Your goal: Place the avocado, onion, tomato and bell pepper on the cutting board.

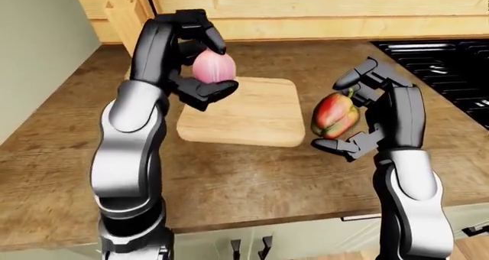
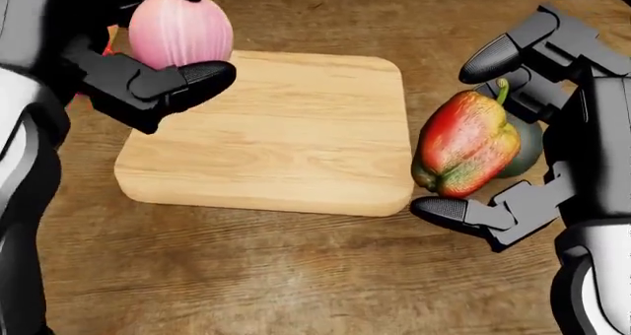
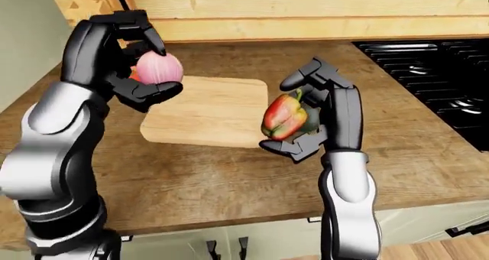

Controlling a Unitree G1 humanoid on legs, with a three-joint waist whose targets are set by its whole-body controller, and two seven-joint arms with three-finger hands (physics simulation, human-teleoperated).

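My left hand [image 1: 195, 56] pinches the onion [image 1: 213, 68] between its fingers, above the cutting board [image 2: 286, 135]. My right hand [image 2: 523, 128] grips the bell pepper [image 2: 465, 144] just beside the board's edge, a dark green avocado [image 2: 521, 149] behind it.

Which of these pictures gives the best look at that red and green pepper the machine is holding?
The head view: the bell pepper is large there, with its colours and stem plain, held in the right hand. The two eye views show it much smaller, between the same fingers, beside the cutting board.
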